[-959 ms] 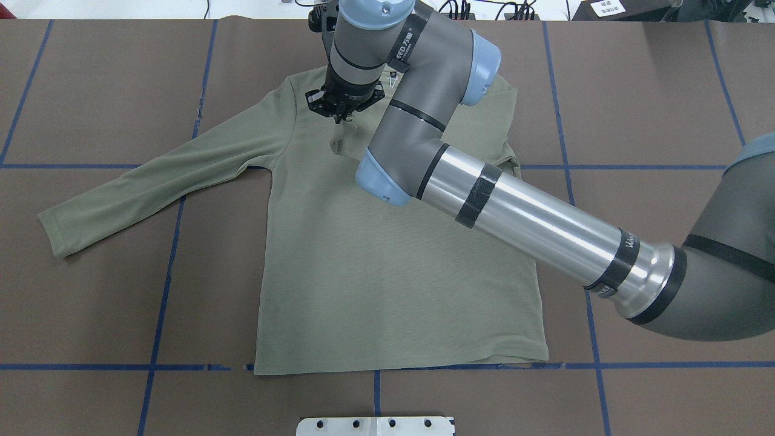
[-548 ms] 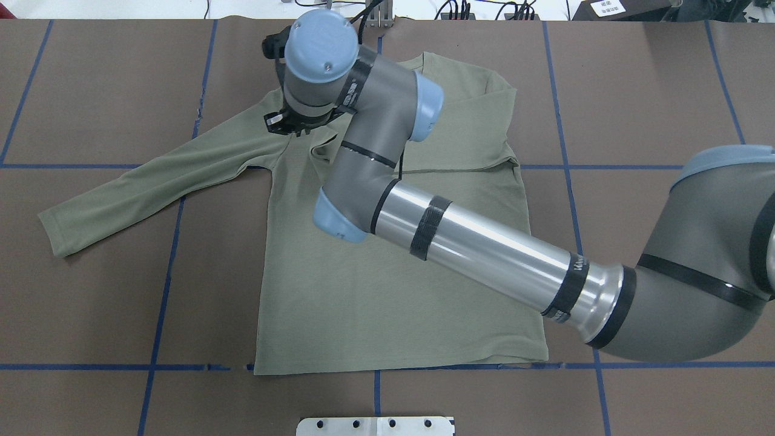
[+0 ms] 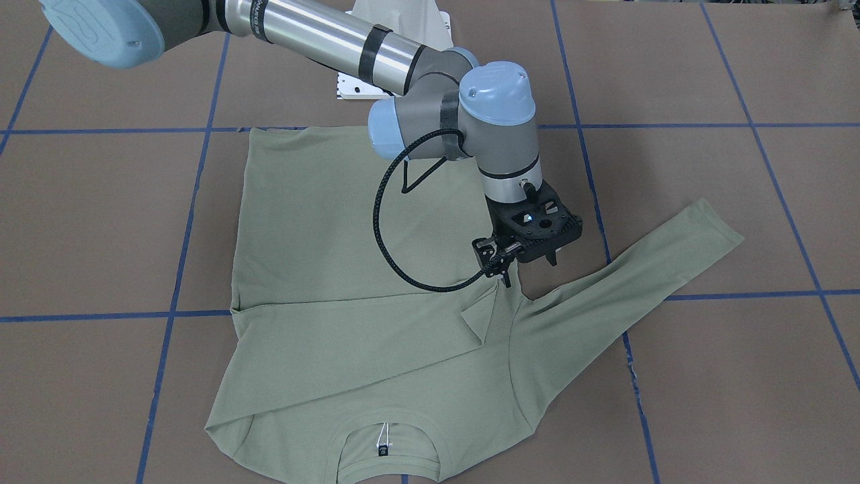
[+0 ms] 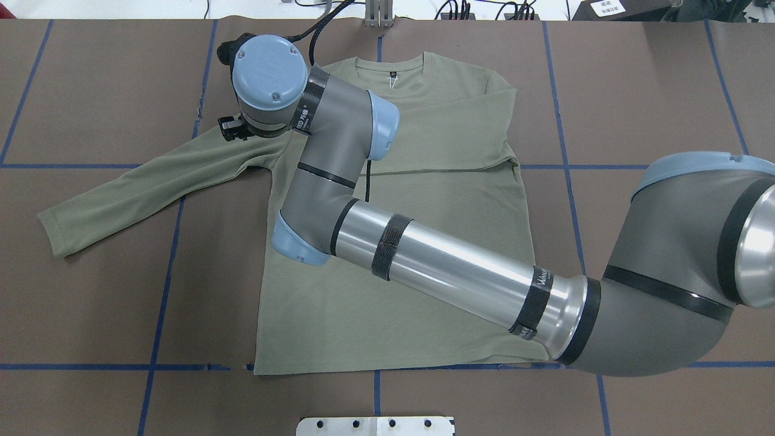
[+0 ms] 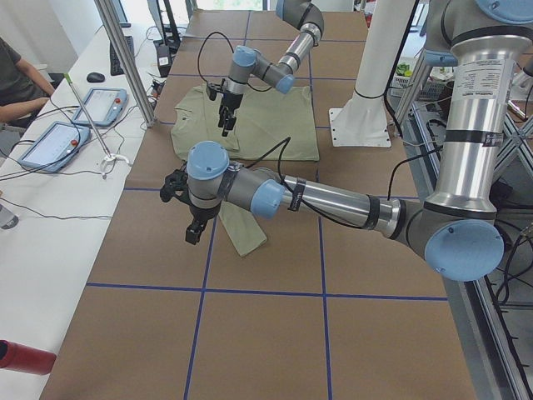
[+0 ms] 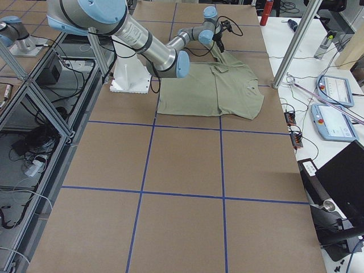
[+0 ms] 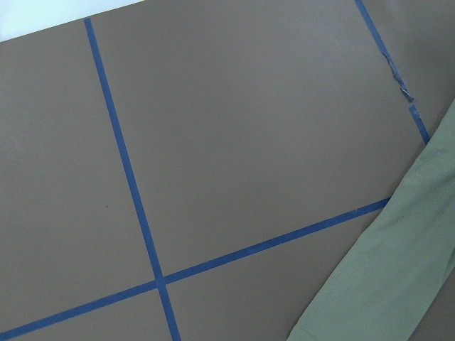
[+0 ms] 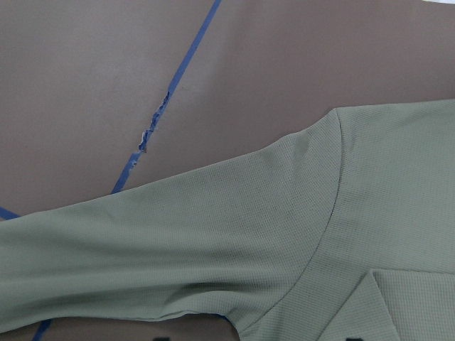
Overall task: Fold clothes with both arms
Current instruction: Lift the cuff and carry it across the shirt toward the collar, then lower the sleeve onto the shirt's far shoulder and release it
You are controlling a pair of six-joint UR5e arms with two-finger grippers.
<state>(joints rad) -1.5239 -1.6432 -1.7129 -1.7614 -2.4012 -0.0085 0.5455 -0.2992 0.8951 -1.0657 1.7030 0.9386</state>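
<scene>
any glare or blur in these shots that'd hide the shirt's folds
Overhead view: glare streaks on the right arm, shirt evenly lit. Right wrist view: knit weave sharp, no blur. Left wrist view: flat light, tape lines crisp.

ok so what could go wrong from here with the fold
1. The right gripper hangs open over the shirt, near the shoulder of the outstretched sleeve. The folded-in cuff lies close by, so a low grab might catch it and undo that fold.
2. The black cable loops low over the shirt and could drag on the fabric in the next move.
</scene>
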